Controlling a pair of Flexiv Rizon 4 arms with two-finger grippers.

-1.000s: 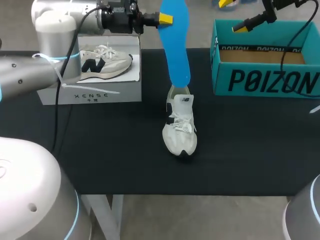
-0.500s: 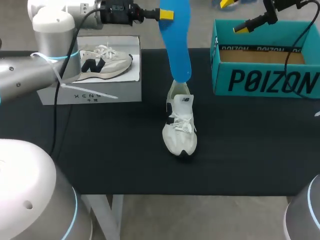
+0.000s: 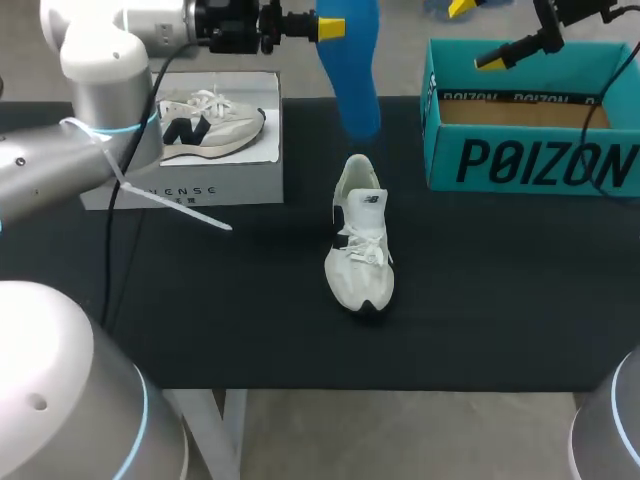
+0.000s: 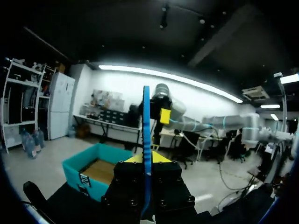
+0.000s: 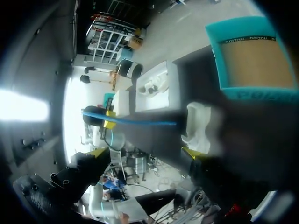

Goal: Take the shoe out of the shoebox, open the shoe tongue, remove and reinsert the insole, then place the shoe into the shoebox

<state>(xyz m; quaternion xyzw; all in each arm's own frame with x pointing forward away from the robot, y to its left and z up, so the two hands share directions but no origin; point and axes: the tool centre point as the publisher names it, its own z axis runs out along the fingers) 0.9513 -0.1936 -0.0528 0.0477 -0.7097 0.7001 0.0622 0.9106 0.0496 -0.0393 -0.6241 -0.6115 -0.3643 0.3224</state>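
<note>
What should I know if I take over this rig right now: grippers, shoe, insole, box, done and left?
Left gripper: shut on the blue insole, which hangs clear above the heel of the white sneaker.
Right gripper: open, empty, raised over the far left corner of the teal shoebox.
Sneaker: upright on the black table, toe toward the robot, tongue apparently lifted.
Shoebox: open, looks empty, right rear of the table.
Done: shoe out, insole removed.
Left: reinsert the insole, put the sneaker into the shoebox.
</note>
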